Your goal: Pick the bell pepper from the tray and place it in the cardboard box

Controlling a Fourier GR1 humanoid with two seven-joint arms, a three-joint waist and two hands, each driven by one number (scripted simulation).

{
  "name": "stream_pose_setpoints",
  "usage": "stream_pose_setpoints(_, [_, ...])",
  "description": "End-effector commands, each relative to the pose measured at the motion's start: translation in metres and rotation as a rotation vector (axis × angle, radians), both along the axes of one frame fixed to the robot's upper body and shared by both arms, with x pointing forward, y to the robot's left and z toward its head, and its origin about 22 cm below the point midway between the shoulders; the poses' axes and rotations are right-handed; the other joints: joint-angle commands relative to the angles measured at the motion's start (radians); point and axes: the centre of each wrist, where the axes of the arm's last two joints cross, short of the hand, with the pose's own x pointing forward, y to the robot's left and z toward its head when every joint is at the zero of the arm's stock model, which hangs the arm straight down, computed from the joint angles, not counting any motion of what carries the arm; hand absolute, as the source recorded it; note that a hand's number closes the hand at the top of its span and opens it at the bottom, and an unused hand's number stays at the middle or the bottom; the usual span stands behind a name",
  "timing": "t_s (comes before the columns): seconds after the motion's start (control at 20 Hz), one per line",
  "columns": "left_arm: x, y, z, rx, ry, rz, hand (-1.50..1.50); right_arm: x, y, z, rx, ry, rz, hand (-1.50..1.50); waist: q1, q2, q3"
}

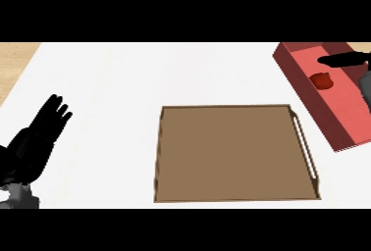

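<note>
The red bell pepper (322, 81) lies inside the red box (343, 119) at the upper right, on the box's floor near its left wall. My right hand (343, 60) hangs over the far end of the box, just above and right of the pepper and apart from it, with its fingers stretched out to the left and nothing in them. Its grey forearm runs along the view's right edge. The brown tray (232, 152) sits in the middle of the counter with nothing on it. My left hand (45, 122) rests open at the left edge, fingers up.
The white counter runs wide to the left of and behind the tray. A strip of wooden surface shows at the far upper left. The box lies at a slant, its near end close to the tray's right handle (307, 147).
</note>
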Motion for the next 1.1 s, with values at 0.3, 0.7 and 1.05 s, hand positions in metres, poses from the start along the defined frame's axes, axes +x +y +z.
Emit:
stream_pose_setpoints(0.3, [-0.012,0.007,0.0,0.006,0.006,0.04,0.0,-0.037,-0.055,0.003,0.206,-0.285,-0.106,-1.5,-0.018,-0.01,-0.002])
stream_pose_setpoints(0.7, [-0.009,0.016,0.016,0.015,-0.005,0.044,0.0,-0.098,-0.113,0.017,0.247,-0.313,-0.071,-1.5,-0.023,-0.01,-0.002])
stream_pose_setpoints(1.05, [-0.004,0.011,0.009,-0.006,0.001,0.018,0.0,-0.136,-0.135,0.012,0.241,-0.297,-0.026,-1.5,-0.018,-0.008,-0.002])
